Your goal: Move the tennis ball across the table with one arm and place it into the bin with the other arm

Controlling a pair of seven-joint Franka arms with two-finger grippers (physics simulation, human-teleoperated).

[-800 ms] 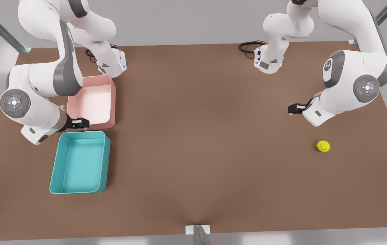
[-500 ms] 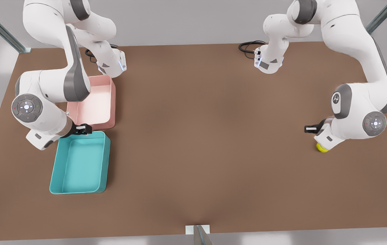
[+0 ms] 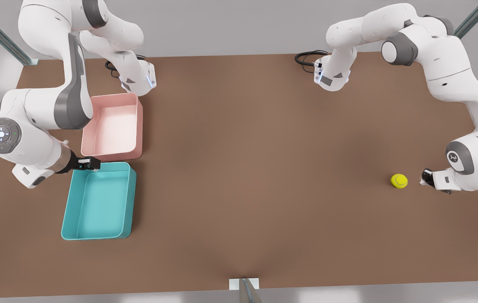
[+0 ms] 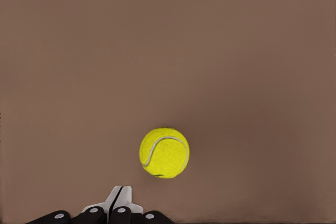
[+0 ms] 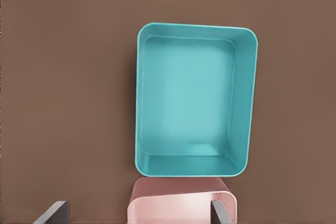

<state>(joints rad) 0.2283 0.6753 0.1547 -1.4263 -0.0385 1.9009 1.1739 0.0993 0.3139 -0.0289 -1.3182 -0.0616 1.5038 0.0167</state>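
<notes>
The tennis ball [image 3: 399, 181] lies on the brown table [image 3: 247, 168] near the front view's right side, free of both arms. My left gripper [image 3: 426, 177] sits low just to the ball's right, a short gap away. In the left wrist view its fingers [image 4: 119, 203] are pressed together, shut on nothing, with the ball [image 4: 164, 152] just ahead of them. The teal bin [image 3: 99, 201] stands empty at the front view's left. My right gripper [image 3: 89, 163] hovers at the bin's far rim, open. Its spread fingers [image 5: 219, 212] show below the bin [image 5: 191, 98] in the right wrist view.
A pink tub [image 3: 112, 126] stands directly behind the teal bin, almost touching it, and its rim [image 5: 181, 190] appears in the right wrist view. Both arm bases and a black cable [image 3: 306, 57] are at the far edge. A wide bare stretch of table separates ball and bin.
My left gripper swung from above the ball, which it briefly covered, out to the ball's right and lower. The right gripper shifted slightly left along the teal bin's far rim. The ball stayed put.
</notes>
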